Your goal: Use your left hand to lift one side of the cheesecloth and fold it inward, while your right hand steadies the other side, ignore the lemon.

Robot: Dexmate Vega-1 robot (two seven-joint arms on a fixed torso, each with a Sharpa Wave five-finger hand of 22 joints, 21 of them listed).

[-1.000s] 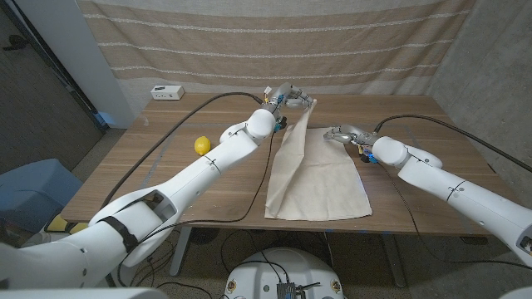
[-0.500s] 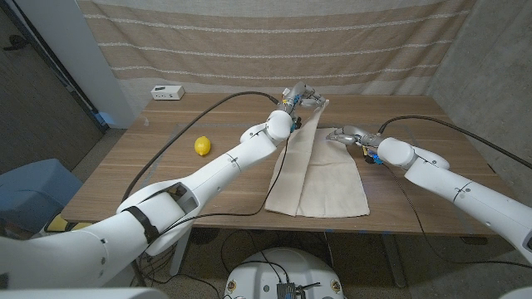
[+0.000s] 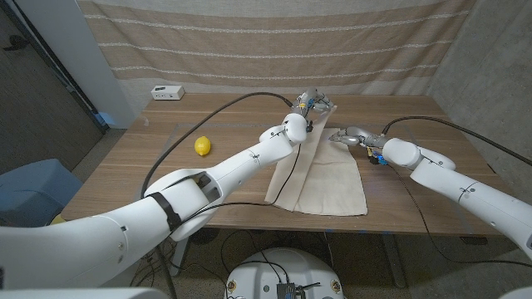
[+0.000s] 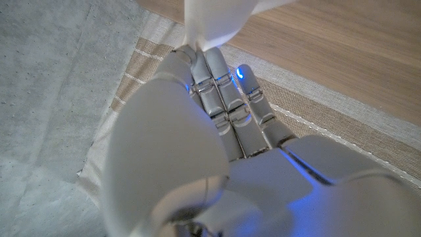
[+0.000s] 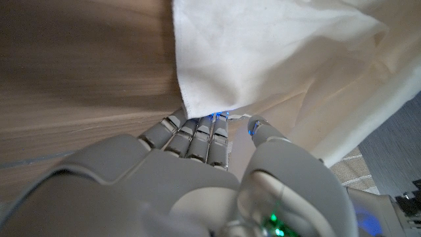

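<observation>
The cream cheesecloth (image 3: pixel 328 174) lies on the wooden table (image 3: pixel 166 166), right of the middle. My left hand (image 3: pixel 314 101) grips its left far edge and holds it up above the table's far side, so that side hangs as a raised fold. In the left wrist view the fingers (image 4: pixel 217 92) close on a bunch of cloth (image 4: pixel 210 20). My right hand (image 3: pixel 347 135) is at the cloth's right far corner. In the right wrist view its open fingertips touch that corner of the cloth (image 5: pixel 263 46).
A yellow lemon (image 3: pixel 202 146) sits on the table's left half. A small white box (image 3: pixel 167 92) stands at the far left corner. Black cables (image 3: pixel 216 104) run across the table along both arms. A striped curtain hangs behind.
My left hand has carried the lifted edge to the right and slightly lower, narrowing the cloth on the table. The right hand has shifted slightly right, still at its corner.
</observation>
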